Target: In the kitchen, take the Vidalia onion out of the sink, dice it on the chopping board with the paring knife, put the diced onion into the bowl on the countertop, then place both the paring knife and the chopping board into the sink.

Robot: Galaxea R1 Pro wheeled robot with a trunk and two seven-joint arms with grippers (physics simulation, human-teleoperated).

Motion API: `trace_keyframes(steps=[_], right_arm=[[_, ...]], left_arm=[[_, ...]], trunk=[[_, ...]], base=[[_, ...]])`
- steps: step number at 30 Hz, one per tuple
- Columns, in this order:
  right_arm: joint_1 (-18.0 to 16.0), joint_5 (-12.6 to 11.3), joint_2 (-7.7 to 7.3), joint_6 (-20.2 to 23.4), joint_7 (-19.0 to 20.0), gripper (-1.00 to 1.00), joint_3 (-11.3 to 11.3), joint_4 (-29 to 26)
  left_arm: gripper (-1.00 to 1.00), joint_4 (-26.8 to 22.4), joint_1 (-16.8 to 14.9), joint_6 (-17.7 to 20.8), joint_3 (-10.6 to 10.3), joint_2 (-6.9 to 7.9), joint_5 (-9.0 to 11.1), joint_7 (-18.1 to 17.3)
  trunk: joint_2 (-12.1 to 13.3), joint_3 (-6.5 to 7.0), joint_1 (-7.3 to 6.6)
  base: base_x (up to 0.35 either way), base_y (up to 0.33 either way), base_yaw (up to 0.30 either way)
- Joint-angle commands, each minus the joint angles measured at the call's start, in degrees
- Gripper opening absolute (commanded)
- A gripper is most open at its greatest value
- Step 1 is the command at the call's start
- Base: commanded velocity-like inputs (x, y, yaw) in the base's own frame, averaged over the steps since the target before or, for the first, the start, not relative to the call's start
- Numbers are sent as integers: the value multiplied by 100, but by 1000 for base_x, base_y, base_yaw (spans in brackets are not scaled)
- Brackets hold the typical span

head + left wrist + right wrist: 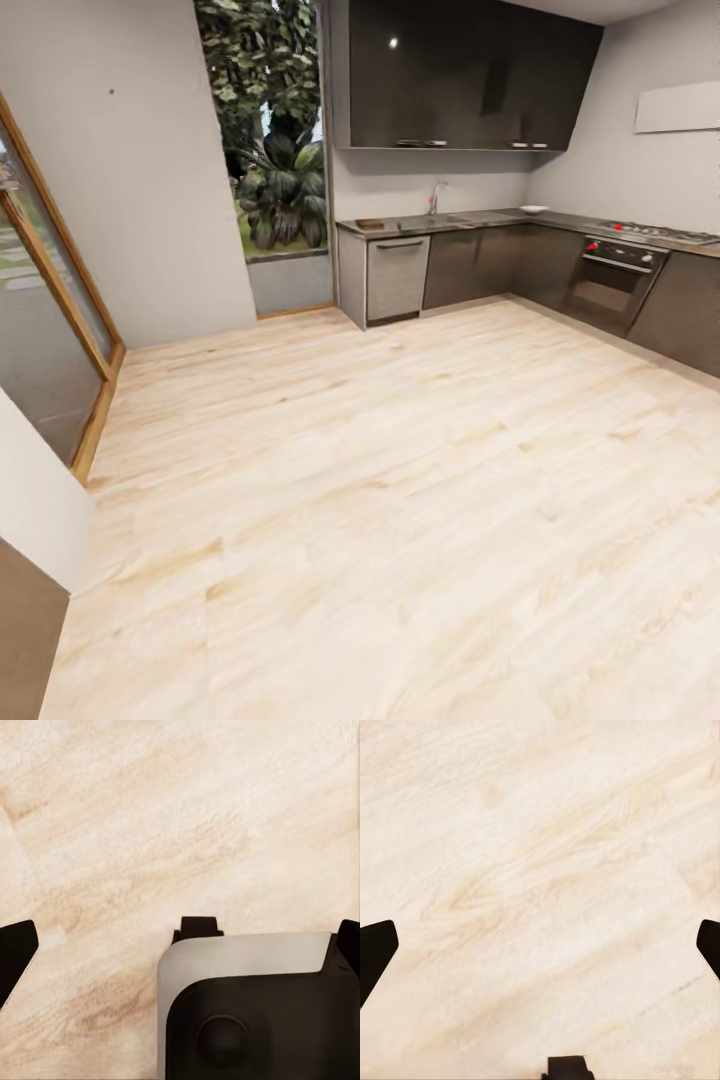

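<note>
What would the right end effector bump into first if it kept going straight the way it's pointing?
Most likely the wood floor. The right end effector points down at the bare planks with its fingers spread wide and nothing between them. How far off the floor is, the picture cannot tell.

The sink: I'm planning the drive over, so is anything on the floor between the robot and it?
Nothing visible blocks the way. Bare light wood floor runs up to the lower cabinets under the sink. Both wrist views show open fingertips, left and right, over bare floor.
</note>
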Motion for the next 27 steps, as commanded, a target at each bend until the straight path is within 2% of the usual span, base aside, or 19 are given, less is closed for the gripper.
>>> trace_keyframes(steps=[1, 17, 27], right_arm=[[-1, 1, 0, -17, -22, 100, 3, 3], [-5, 1, 4, -14, -22, 100, 4, 3], [-5, 1, 2, -14, -22, 100, 4, 3]], left_arm=[[100, -6, 2, -9, 3, -2, 0, 0], [100, -6, 2, -9, 2, -28, -10, -1], [100, 24, 2, -9, 2, -42, -23, -4]], trunk=[[-2, -4, 3], [-2, -4, 3], [-2, -4, 3]], base=[[318, 0, -43], [318, 0, -7], [318, -73, 0]])
